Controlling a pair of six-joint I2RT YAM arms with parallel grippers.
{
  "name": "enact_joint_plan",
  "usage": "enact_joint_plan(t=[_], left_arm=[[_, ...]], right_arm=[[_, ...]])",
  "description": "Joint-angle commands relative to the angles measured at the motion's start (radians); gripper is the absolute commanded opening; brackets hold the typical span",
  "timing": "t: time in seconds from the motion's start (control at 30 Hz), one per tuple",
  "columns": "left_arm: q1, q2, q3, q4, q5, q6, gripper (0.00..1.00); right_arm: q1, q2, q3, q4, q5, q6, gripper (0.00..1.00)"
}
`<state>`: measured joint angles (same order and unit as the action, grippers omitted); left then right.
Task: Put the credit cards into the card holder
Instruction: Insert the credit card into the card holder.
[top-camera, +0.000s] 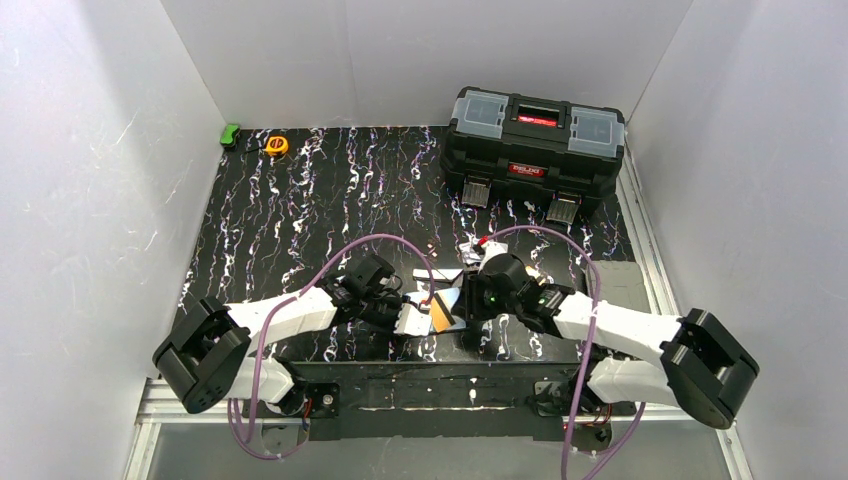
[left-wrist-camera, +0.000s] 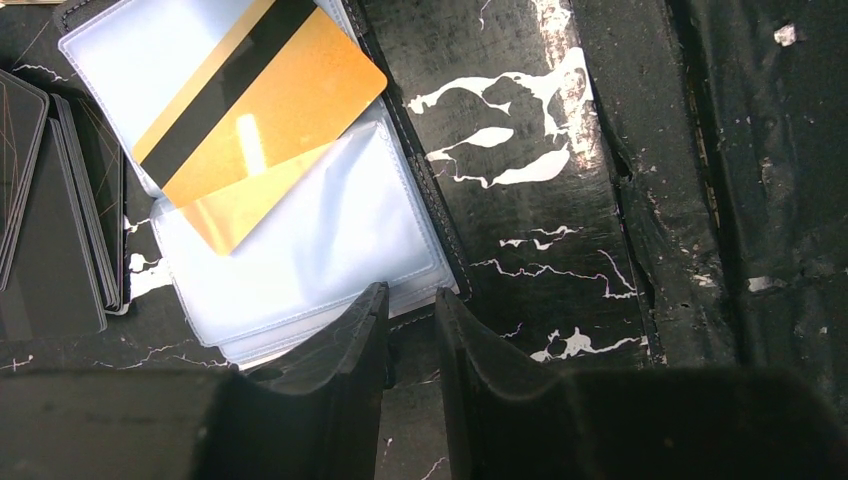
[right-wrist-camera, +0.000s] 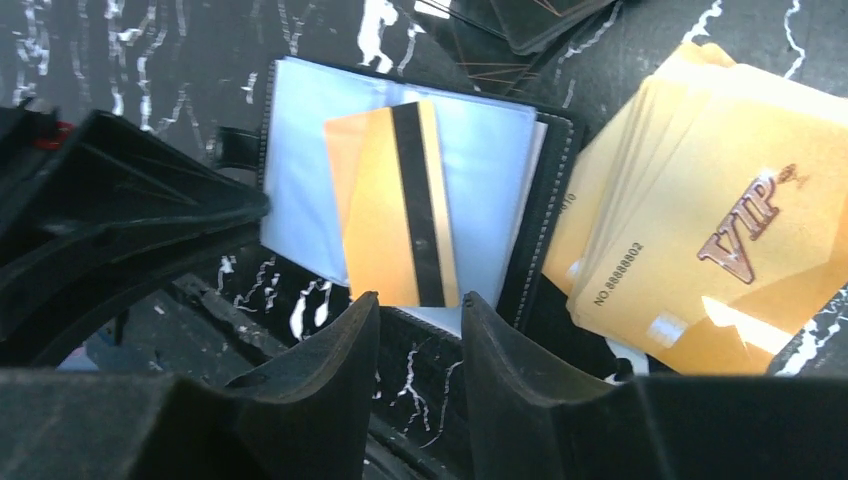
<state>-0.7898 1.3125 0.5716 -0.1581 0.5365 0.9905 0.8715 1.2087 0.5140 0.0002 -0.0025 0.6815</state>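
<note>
The card holder (top-camera: 412, 322) lies open on the table between both arms, its clear bluish sleeves (left-wrist-camera: 330, 240) facing up. An orange-gold credit card (left-wrist-camera: 270, 110) with a black stripe rests on a sleeve (right-wrist-camera: 300, 180), one corner tucked under the plastic. My left gripper (left-wrist-camera: 410, 300) hovers at the holder's corner, jaws narrowly apart, one finger (left-wrist-camera: 350, 330) over the sleeves. My right gripper (right-wrist-camera: 420, 305) is open just short of the card's (right-wrist-camera: 390, 200) near end, holding nothing. A stack of gold VIP cards (right-wrist-camera: 700, 220) lies beside the holder.
Dark cards (left-wrist-camera: 50, 200) are fanned next to the holder and show again (right-wrist-camera: 520, 25) in the right wrist view. A large black toolbox (top-camera: 535, 150) stands at the back right. A yellow tape measure (top-camera: 276, 145) and a green object (top-camera: 230, 135) sit at the back left.
</note>
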Motion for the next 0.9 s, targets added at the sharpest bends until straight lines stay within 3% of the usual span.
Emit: enact_joint_plan(t=[0.0,0.1,0.17,0.33,0.87], left_arm=[[-0.008,-0.029,0.010,-0.012,0.042,-0.005,0.23],[-0.008,-0.033,0.009,-0.009,0.041,-0.011,0.23],[-0.007,-0.034,0.008,-0.008,0.041,-0.013,0.23],[-0.008,-0.026,0.013,-0.009,0.039,-0.018,0.23],[-0.007,-0.038,0.008,-0.006,0.044,-0.026,0.23]], right_arm=[[0.037,-0.045,-0.014,0.052,-0.028,-0.025,0.37],[0.073,-0.008,-0.025,0.115,-0.083,-0.025,0.18],[0.083,0.044,-0.019,0.144,-0.127,-0.021,0.15],[0.092,0.112,-0.008,0.190,-0.179,-0.022,0.15],[0.101,0.098,-0.037,0.154,-0.195,-0.042,0.16]])
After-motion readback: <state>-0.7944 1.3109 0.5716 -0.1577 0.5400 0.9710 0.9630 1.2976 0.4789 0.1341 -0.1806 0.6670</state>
